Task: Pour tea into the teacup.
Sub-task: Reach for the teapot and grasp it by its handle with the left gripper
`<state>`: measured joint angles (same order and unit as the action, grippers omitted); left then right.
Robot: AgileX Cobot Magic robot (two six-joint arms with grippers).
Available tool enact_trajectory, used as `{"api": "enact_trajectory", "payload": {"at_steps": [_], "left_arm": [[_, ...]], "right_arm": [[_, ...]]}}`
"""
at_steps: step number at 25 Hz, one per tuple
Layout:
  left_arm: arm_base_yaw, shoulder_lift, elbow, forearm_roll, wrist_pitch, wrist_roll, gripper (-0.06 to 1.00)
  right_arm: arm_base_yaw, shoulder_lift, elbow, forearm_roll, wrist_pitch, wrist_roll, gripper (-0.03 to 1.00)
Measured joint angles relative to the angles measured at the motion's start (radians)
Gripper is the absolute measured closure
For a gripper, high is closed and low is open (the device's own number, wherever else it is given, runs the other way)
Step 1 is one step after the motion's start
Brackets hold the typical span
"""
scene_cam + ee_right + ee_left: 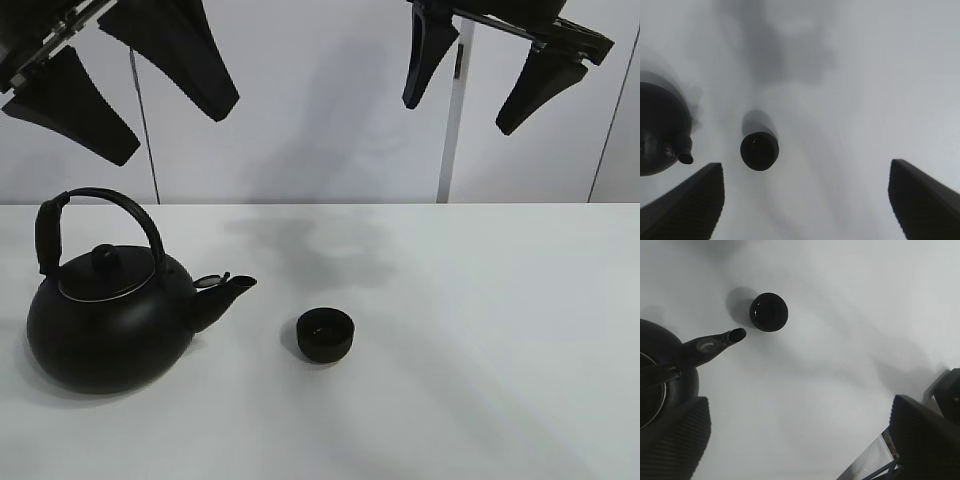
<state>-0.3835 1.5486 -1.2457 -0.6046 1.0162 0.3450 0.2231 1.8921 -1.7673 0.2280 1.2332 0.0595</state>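
Observation:
The small matte-black teacup (325, 335) stands upright on the white table, just right of the kettle's spout. It also shows in the left wrist view (769, 312) and the right wrist view (759, 150). The big black kettle (110, 310) with an arched handle stands at the left, spout pointing toward the cup; it also shows in the left wrist view (670, 370) and the right wrist view (660, 130). My left gripper (125, 85) hangs open high above the kettle. My right gripper (485, 70) hangs open high at the upper right. Both are empty.
The white table (480, 330) stretches right of the cup. A white wall with vertical seams and a metal post (450, 130) stands behind the table.

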Motion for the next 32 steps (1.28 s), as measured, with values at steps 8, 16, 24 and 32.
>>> {"api": "enact_trajectory", "payload": {"at_steps": [8,16,24,32], "left_arm": [[0.0,0.0,0.0,0.0,0.0,0.0,0.25],[0.0,0.0,0.0,0.0,0.0,0.0,0.25],[0.0,0.0,0.0,0.0,0.0,0.0,0.25],[0.0,0.0,0.0,0.0,0.0,0.0,0.25]], "right_arm": [[0.0,0.0,0.0,0.027,0.001,0.0,0.36],[0.0,0.0,0.0,0.027,0.001,0.0,0.36],[0.0,0.0,0.0,0.019,0.001,0.0,0.36],[0.0,0.0,0.0,0.019,0.001,0.0,0.36]]}}
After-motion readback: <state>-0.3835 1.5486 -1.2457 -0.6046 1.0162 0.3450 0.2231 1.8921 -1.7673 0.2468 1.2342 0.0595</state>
